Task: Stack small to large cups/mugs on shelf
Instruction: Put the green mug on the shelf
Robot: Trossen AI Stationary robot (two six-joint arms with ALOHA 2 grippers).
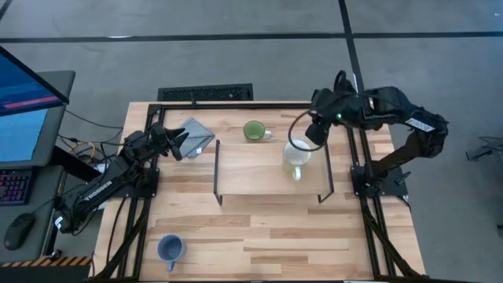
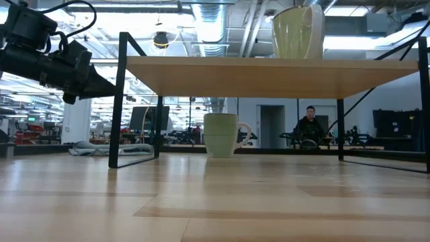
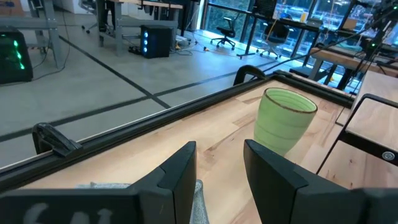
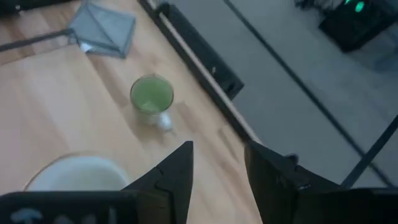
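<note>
The worktop (image 1: pixel 267 228) carries the shelf (image 1: pixel 251 169), and the cream-white mug (image 1: pixel 296 157) stands on the shelf's right end, just under the right gripper (image 1: pixel 314 134). From its wrist that gripper's fingers (image 4: pixel 177 171) are spread, holding nothing, the mug's rim partly cut off below them. The green mug (image 1: pixel 254 130) sits on the worktop behind the shelf, ahead of the left gripper (image 1: pixel 182 143), also spread, above the grey cloth (image 1: pixel 196 135). The blue mug (image 1: pixel 170 249) stands well apart, near the front edge. All three mugs look empty.

Three mugs: one green (image 1: pixel 253 130), one cream-white (image 1: pixel 296 157), one blue (image 1: pixel 170 248). One shelf (image 1: pixel 244 167), one folded grey cloth (image 1: pixel 196 135), two arms.
</note>
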